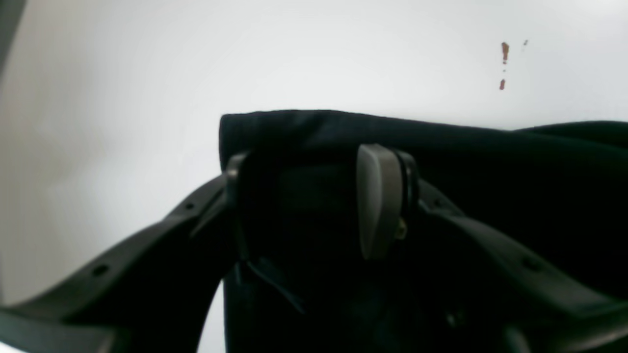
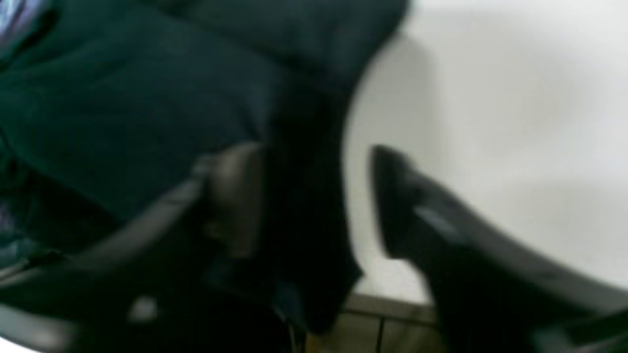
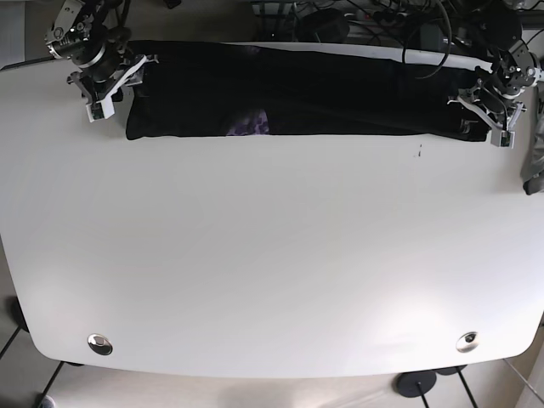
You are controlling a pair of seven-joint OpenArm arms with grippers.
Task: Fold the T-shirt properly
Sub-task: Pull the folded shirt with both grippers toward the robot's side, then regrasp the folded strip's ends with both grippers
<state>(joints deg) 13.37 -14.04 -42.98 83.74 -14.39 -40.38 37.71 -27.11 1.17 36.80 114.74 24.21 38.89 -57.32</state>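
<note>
We see a white desk [image 3: 272,255], wide and bare across its near part. The dark T-shirt [image 3: 289,98] lies as a long band along the far edge; soft and limp, we judge it best held at its end corners. The left end effector [image 1: 314,196], at the scene's right, is parted over the cloth. The right end effector [image 2: 314,201], at the left end, stands parted astride the shirt's edge.

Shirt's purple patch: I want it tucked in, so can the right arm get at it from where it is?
Probably yes. The purple patch lies uncovered on the shirt's near edge, bare table beside it. But the right hand sits at the shirt's end, fabric between its fingers.
</note>
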